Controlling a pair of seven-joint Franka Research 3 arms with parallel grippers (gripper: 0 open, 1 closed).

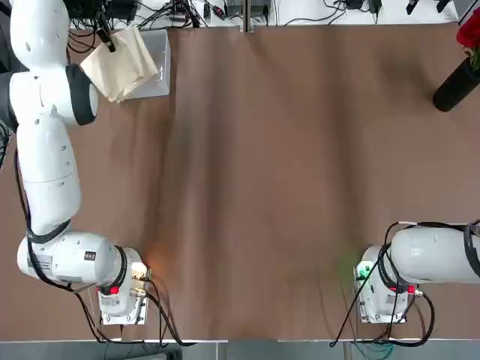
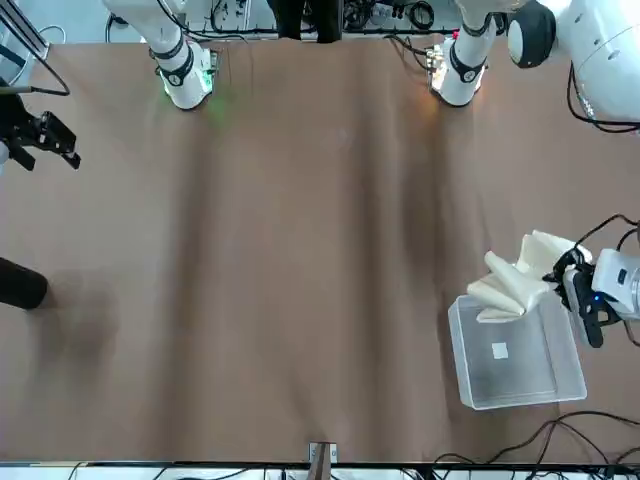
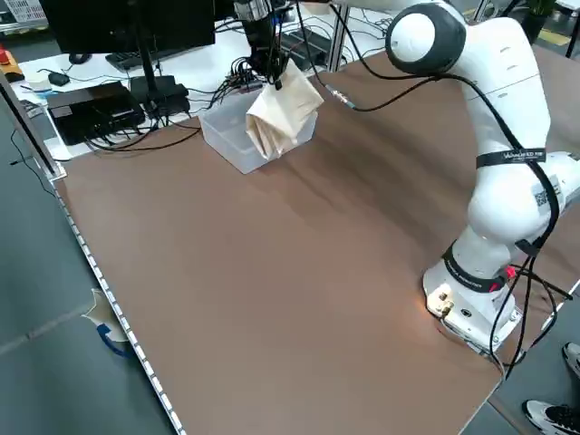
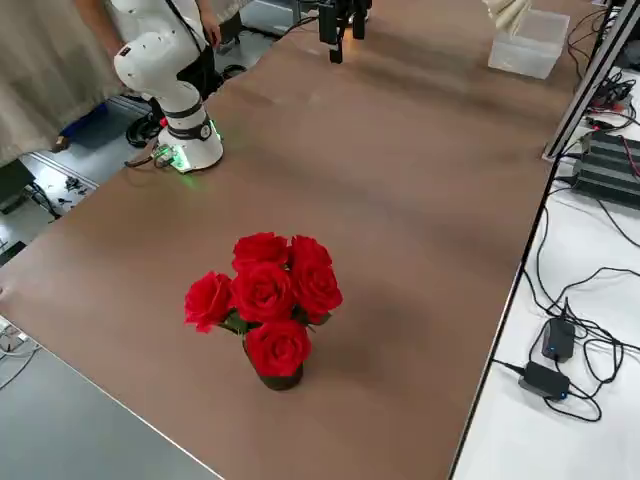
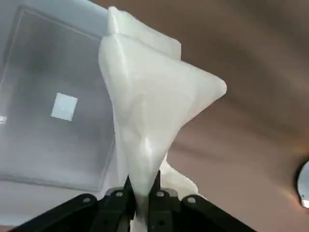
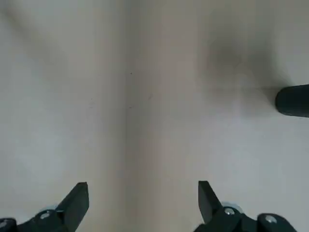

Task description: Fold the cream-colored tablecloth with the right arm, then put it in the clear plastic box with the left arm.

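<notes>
The cream-colored tablecloth (image 1: 124,64) hangs bunched and folded in the air, pinched at one edge by the left hand (image 5: 140,200), whose fingers are clamped together on the fabric. It dangles over the near edge of the clear plastic box (image 2: 515,365), partly above the box and partly above the table (image 1: 285,187) beside it; whether its lower tip touches the box wall cannot be told. The box stands at the table's far left corner, a small white label (image 5: 64,106) on its floor. The right hand (image 6: 143,203) hovers above bare table with its fingers spread wide apart, holding nothing. A pot of red roses (image 4: 265,305) stands near the far right edge.
</notes>
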